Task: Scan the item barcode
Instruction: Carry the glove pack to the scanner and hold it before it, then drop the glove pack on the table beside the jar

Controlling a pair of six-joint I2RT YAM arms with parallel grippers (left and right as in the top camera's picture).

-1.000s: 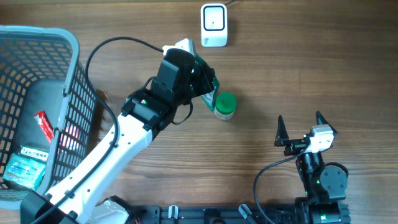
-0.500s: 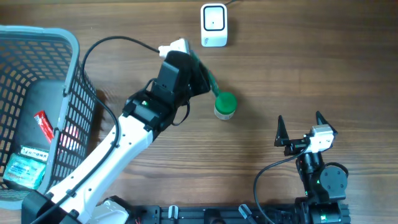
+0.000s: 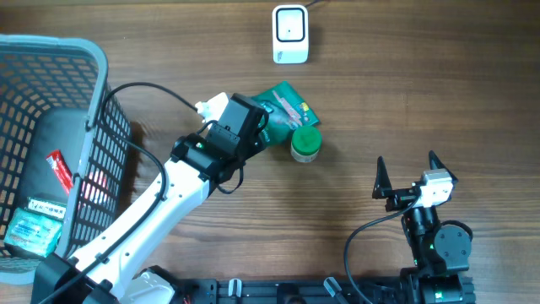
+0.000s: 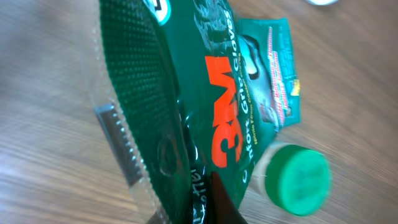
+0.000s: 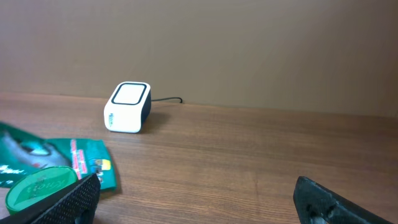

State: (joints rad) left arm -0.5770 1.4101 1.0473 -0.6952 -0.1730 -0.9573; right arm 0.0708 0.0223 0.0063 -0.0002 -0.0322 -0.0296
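The left gripper (image 3: pixel 264 127) is clenched on one end of a green 3M glove package (image 3: pixel 287 105), which sits toward the middle of the tabletop (image 3: pixel 422 84), a little nearer the far edge than the near one. In the left wrist view the package fills most of the picture, its red 3M lettering running lengthwise and a clear, dotted plastic flap along one side; 1 dark finger (image 4: pixel 219 200) shows at its lower end. Just beside the package, on its near-right side, stands a small jar with a green lid (image 3: pixel 305 143), touching or almost touching the package edge. A white barcode scanner (image 3: pixel 289 34) rests at the far edge of the tabletop, apart from the package, with its cable trailing off behind it. A grey wire basket (image 3: pixel 101 101) occupies the left edge and holds several packets. The right gripper (image 3: pixel 409 176) hangs near the near-right corner with its 2 fingers spread wide, grasping nothing.
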